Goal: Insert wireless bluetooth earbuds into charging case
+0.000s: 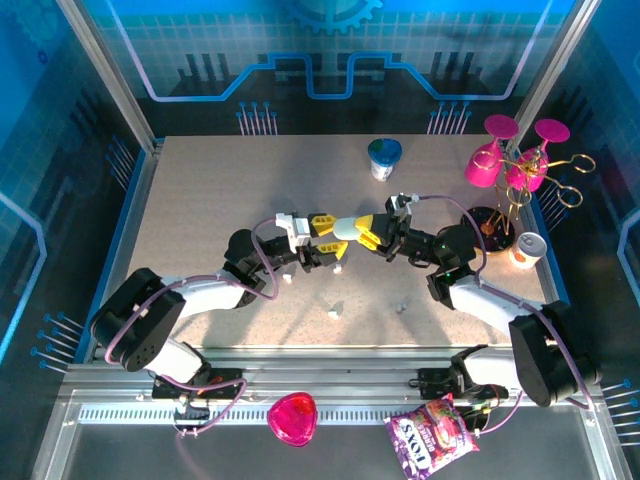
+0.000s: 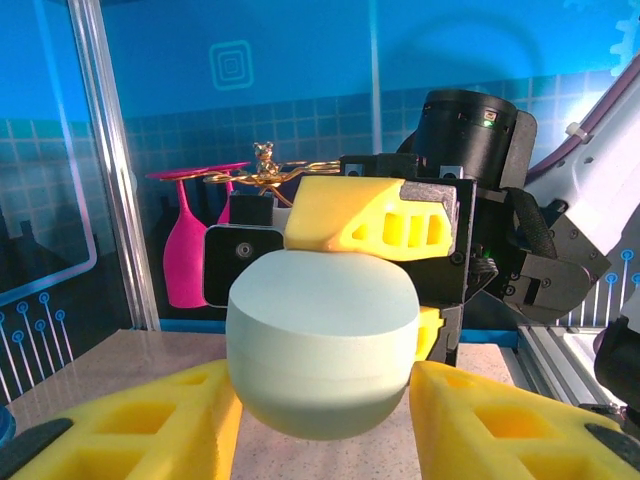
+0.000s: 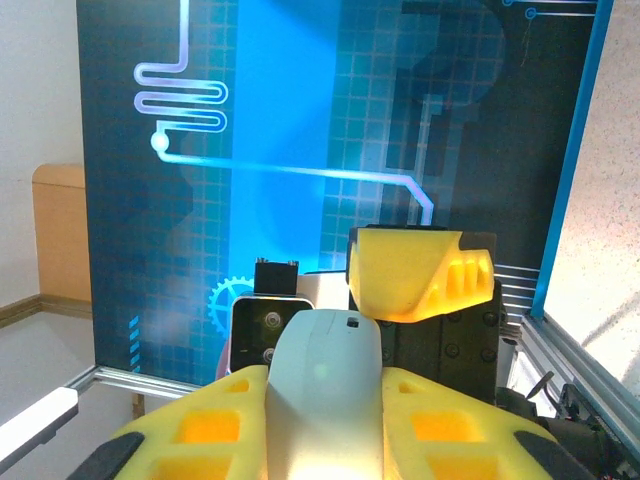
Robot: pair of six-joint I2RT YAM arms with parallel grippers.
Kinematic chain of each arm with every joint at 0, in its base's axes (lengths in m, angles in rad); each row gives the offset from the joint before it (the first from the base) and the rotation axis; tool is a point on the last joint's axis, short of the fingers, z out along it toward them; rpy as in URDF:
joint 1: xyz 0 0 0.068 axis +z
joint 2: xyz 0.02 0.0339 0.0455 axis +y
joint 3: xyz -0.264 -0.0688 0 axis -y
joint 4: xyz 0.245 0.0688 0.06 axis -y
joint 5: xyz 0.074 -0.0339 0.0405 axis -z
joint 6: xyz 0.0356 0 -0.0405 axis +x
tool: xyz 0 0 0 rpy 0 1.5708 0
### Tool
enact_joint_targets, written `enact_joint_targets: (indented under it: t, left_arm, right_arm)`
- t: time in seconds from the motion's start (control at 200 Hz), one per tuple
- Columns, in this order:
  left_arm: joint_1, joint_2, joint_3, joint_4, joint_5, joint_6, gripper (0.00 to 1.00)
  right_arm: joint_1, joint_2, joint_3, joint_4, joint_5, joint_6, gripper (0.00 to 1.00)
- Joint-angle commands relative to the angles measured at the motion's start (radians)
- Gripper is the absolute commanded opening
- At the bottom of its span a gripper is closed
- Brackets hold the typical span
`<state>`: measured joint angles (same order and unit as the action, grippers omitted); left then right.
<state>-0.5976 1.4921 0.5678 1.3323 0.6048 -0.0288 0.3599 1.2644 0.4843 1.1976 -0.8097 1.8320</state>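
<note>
Right hand around case; overhead, earbuds on table.

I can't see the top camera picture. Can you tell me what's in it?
Two robot arms meet mid-table: the right hand grips a pale oval case, with the left hand at its other end. Tiny white earbuds lie on the table nearby.

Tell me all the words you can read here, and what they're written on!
"SXOL": that is how the big white letters look from the top view, on the purple snack bag. Its smaller print is too small to read.
Can: the label is too small and blurred to read.
Back wall: only line patterns and a gear shape, no words.
</note>
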Motion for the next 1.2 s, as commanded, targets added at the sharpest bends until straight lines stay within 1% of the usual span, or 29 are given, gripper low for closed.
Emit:
enact_joint_targets:
  t: [0.0, 0.195, 0.33, 0.41, 0.48, 0.51, 0.585, 0.635, 0.71, 0.82, 0.906, 1.016, 1.111, 1.196]
  left_arm:
    - [-0.004, -0.032, 0.036, 0.024, 0.062, -0.020, 0.48]
    - [-0.004, -0.032, 0.046, 0.006, 0.073, -0.020, 0.48]
    - [-0.006, -0.031, 0.050, -0.011, 0.082, -0.022, 0.50]
    - [-0.006, -0.030, 0.050, -0.012, 0.084, -0.021, 0.47]
    - [-0.005, -0.029, 0.052, -0.013, 0.088, -0.020, 0.47]
    - [-0.006, -0.029, 0.052, -0.014, 0.090, -0.019, 0.49]
    - [-0.007, -0.024, 0.050, -0.013, 0.090, -0.016, 0.57]
    - [-0.007, -0.023, 0.050, -0.013, 0.090, -0.017, 0.58]
    - [-0.007, -0.022, 0.050, -0.012, 0.090, -0.018, 0.57]
    - [-0.005, -0.020, 0.050, -0.014, 0.095, -0.016, 0.48]
    - [-0.006, -0.017, 0.050, -0.016, 0.095, -0.014, 0.47]
    - [-0.005, -0.010, 0.048, -0.008, 0.089, -0.016, 0.48]
    - [-0.006, -0.008, 0.049, -0.007, 0.086, -0.015, 0.55]
    - [-0.005, -0.005, 0.049, -0.005, 0.080, -0.017, 0.56]
  right_arm:
    - [0.014, -0.005, 0.013, -0.001, 0.015, -0.026, 0.23]
    - [0.019, -0.004, 0.014, -0.003, 0.015, -0.028, 0.23]
    - [0.021, -0.004, 0.012, 0.002, 0.017, -0.029, 0.23]
    - [0.020, -0.005, 0.014, 0.007, 0.018, -0.027, 0.23]
    - [0.020, -0.004, 0.014, 0.010, 0.020, -0.024, 0.23]
    - [0.021, -0.004, 0.014, 0.014, 0.020, -0.022, 0.23]
    - [0.021, -0.003, 0.016, 0.028, 0.020, -0.013, 0.23]
    - [0.021, -0.003, 0.016, 0.030, 0.021, -0.010, 0.23]
    - [0.020, -0.002, 0.014, 0.026, 0.024, -0.011, 0.23]
    - [0.020, -0.001, 0.010, 0.036, 0.026, -0.007, 0.23]
    - [0.020, 0.002, 0.013, 0.054, 0.029, 0.004, 0.23]
    - [0.019, 0.000, 0.011, 0.057, 0.031, 0.004, 0.23]
    - [0.020, -0.004, 0.010, 0.057, 0.031, 0.003, 0.23]
    - [0.021, -0.004, 0.008, 0.057, 0.033, 0.003, 0.23]
